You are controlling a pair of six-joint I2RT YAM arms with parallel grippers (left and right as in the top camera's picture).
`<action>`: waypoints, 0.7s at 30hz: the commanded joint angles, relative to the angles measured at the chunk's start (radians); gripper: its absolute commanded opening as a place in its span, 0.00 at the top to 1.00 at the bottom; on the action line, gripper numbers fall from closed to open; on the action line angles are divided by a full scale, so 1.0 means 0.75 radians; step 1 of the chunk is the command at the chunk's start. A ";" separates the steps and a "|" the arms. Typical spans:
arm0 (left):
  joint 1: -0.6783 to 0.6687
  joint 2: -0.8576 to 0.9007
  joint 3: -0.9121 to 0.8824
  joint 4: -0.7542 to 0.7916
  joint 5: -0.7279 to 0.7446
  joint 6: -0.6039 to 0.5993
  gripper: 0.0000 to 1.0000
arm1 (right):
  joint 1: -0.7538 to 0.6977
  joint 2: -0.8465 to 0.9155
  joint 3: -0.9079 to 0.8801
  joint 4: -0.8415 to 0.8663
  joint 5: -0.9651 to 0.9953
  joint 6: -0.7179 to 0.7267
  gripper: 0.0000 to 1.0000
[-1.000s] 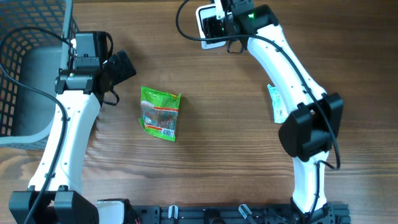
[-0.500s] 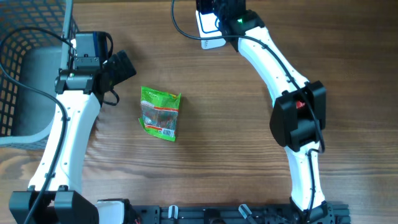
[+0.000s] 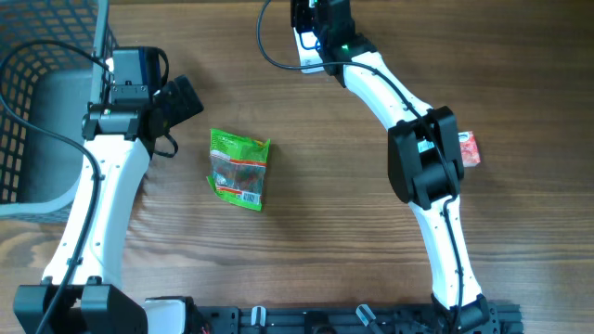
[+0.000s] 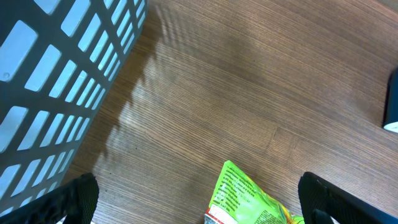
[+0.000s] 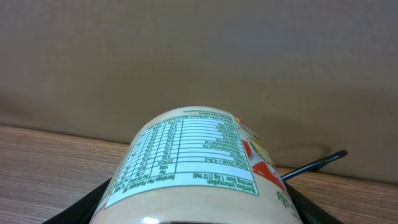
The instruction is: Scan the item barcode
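Packet (image 5: 193, 155) with a nutrition-facts label is held in the right gripper (image 5: 200, 208), jaws part-open around its body, at the far counter edge by the white-framed scanner (image 3: 308, 51). Only the nutrition panel shows, no barcode. I'd roll the wrist slowly till the code faces the scanner window, grip steady. Empty left gripper (image 4: 199, 205), jaws wide, near a green snack packet (image 3: 239, 167). Wood-grain counter (image 3: 334, 232), wire basket (image 3: 19, 139) left, red packet (image 3: 470, 148) right, plain beige wall behind
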 commanded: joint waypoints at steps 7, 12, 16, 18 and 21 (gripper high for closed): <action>0.003 0.000 0.007 0.003 -0.012 -0.017 0.00 | -0.022 -0.081 0.022 0.085 0.009 0.015 0.73; 0.003 0.000 0.007 0.004 -0.012 -0.017 0.00 | -0.023 -0.400 0.022 -0.303 0.009 0.016 0.76; 0.003 0.000 0.007 0.003 -0.012 -0.017 0.00 | -0.052 -0.658 0.022 -0.891 0.013 -0.001 0.81; 0.003 0.000 0.007 0.004 -0.012 -0.017 0.00 | -0.111 -0.771 0.022 -1.206 0.013 -0.018 0.84; 0.003 0.000 0.007 0.004 -0.012 -0.017 0.00 | -0.230 -0.810 0.021 -1.520 0.013 -0.019 0.85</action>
